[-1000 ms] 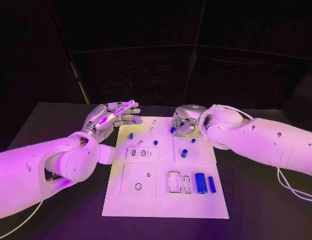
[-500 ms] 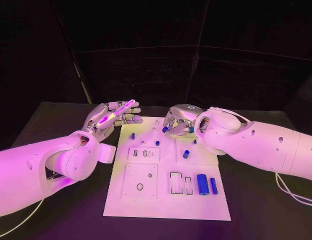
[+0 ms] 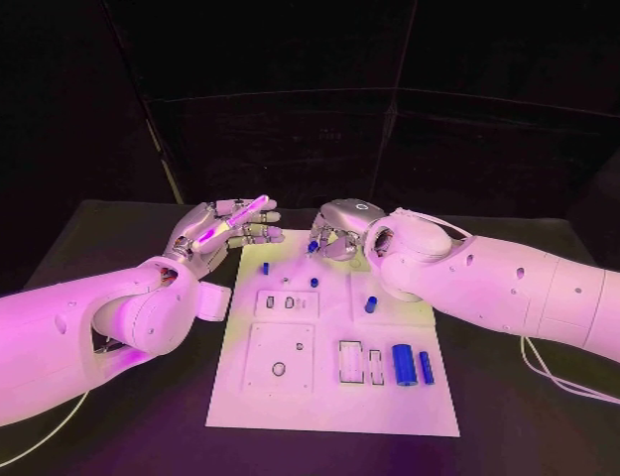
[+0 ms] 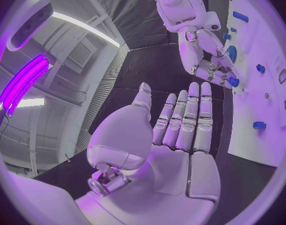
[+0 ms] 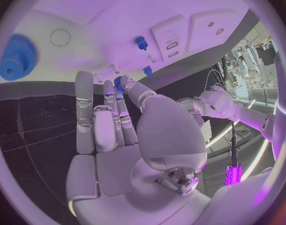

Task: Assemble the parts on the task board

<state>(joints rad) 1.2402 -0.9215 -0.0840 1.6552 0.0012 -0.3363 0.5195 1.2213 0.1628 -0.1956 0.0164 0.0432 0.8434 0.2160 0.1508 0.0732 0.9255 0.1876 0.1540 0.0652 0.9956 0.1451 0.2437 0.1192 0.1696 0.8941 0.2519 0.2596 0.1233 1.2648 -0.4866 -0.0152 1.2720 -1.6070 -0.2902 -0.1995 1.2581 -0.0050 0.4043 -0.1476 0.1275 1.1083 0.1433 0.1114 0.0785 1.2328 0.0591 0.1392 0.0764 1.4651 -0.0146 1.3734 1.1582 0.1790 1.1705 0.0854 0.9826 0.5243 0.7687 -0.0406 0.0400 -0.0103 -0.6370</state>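
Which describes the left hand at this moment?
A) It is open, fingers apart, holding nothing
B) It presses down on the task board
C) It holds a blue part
A: the left hand is raised beside the task board, fingers extended, palm empty.

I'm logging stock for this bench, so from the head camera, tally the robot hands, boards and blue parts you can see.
Hands: 2 (left hand, right hand)
Task board: 1
Blue parts: 6 (5 on the board, plus 1 blue part in the right hand's fingertips)
Total: 9
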